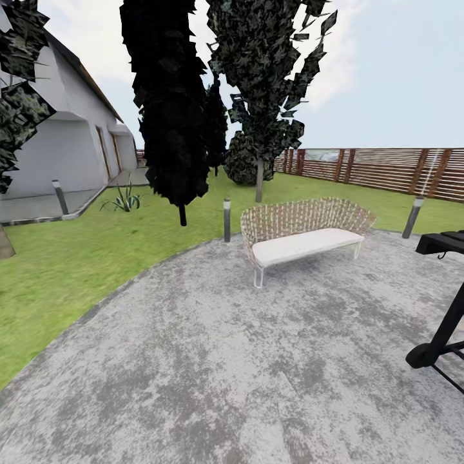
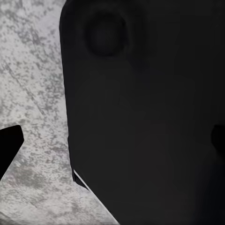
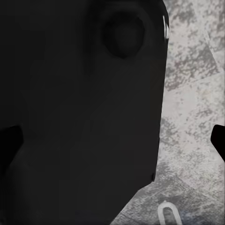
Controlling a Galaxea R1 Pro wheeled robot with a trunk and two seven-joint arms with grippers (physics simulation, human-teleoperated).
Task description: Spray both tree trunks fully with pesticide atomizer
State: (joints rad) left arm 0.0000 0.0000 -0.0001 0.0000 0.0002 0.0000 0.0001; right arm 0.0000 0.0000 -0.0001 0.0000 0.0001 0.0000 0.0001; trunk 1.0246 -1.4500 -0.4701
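So the head view looks out over the grey stone paving (image 1: 258, 361), with a wicker bench (image 1: 303, 235) sitting at its far edge, white cushion on it, long side running across the view. Behind the bench and a bit toward the house (image 1: 58, 148), one tree (image 1: 264, 84) stands straight up on the lawn (image 1: 77, 251). Its pale trunk (image 1: 259, 180) is vertical under dark jagged foliage. A black cypress-type tree (image 1: 169, 103) is beside it, closer to the house. The slatted wooden fence (image 1: 386, 167) runs behind the bench. Short bollard lights (image 1: 227, 219) edge the paving. Some black framed thing (image 1: 444, 303) stands on the paving off to the bench's right.

Each wrist view has a big dark robot part over mottled paving, with dark finger tips (image 2: 9, 145) (image 3: 219, 140) at the edges. Honestly can't tell if either claw is open or closed.
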